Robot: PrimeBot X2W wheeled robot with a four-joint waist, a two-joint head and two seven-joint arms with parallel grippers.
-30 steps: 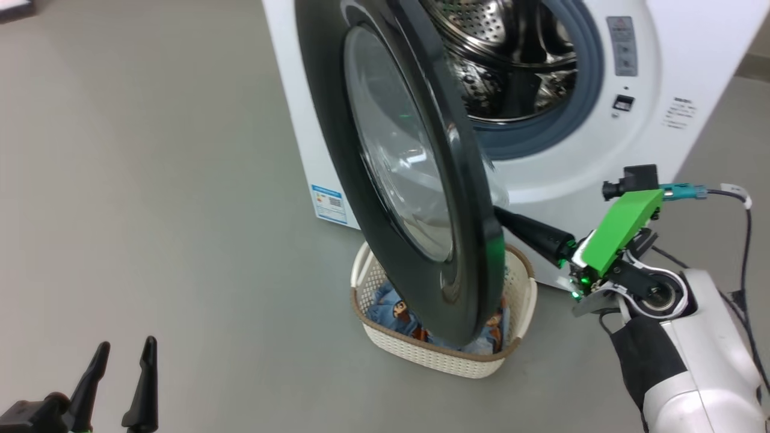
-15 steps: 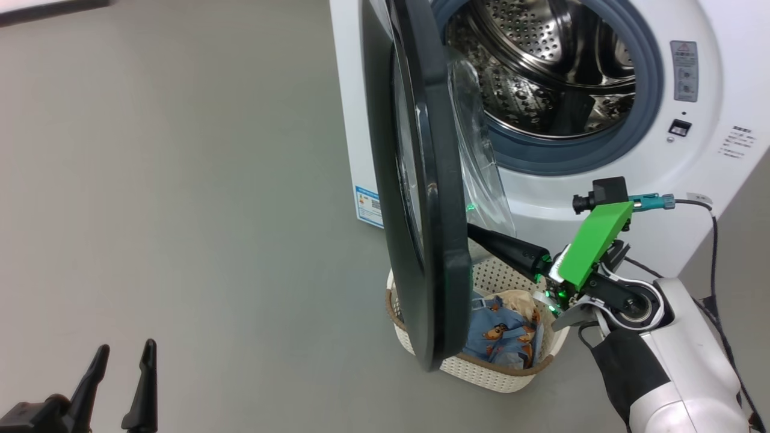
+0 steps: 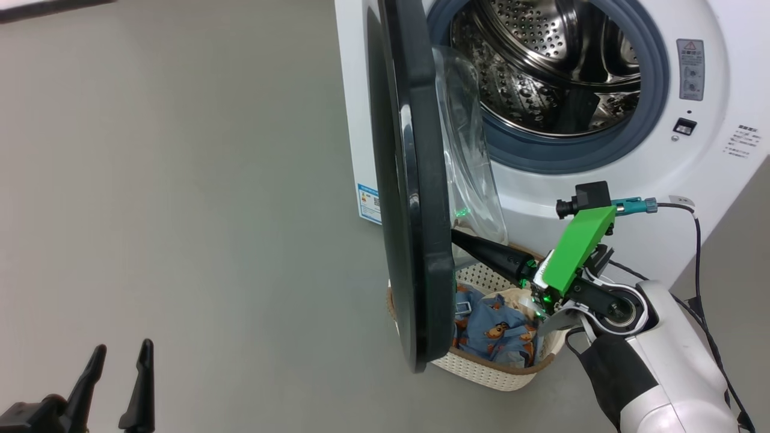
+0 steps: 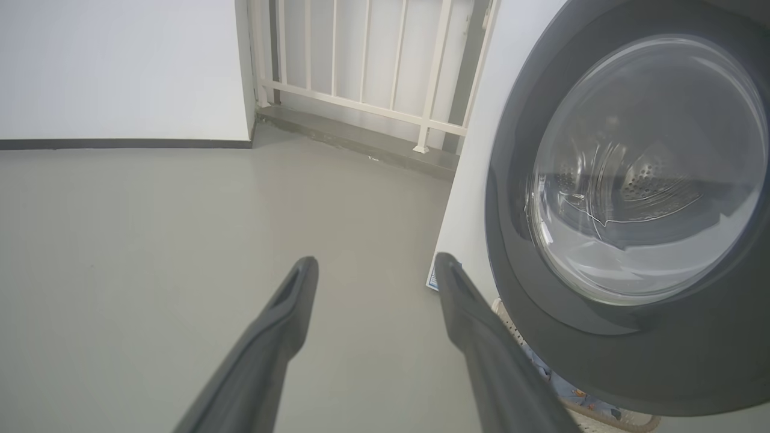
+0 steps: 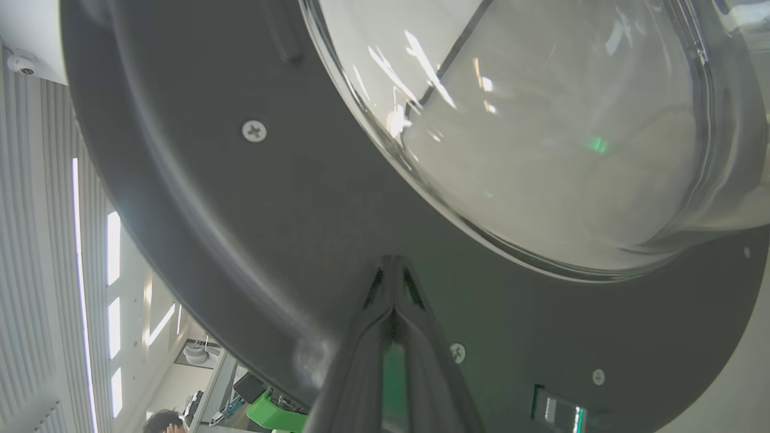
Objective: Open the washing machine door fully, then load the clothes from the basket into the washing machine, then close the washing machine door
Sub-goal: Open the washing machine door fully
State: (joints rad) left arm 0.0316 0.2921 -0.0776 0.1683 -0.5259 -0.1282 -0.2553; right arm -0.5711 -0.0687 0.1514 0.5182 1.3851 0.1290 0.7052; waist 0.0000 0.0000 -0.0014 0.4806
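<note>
White steel first: the washing machine (image 3: 541,198) stands ahead of you with its drum exposed. Its door (image 3: 415,180) hangs roughly edge-on to your head camera. It stands well out but, I judge, is not yet fully open, and it sits directly over the basket (image 3: 493,373) on the floor. That door is rigid and probably weighty on its hinge, with a glossy, slippery rim, so push on the flat dark inner ring, not the glass bowl. The clothes (image 3: 493,331) lying in the basket look soft and light; pinch a raised fold. Your right gripper (image 5: 394,264) is clenched, tips against the door's inner ring. Your left gripper (image 4: 373,264) is spread, holding nothing.
</note>
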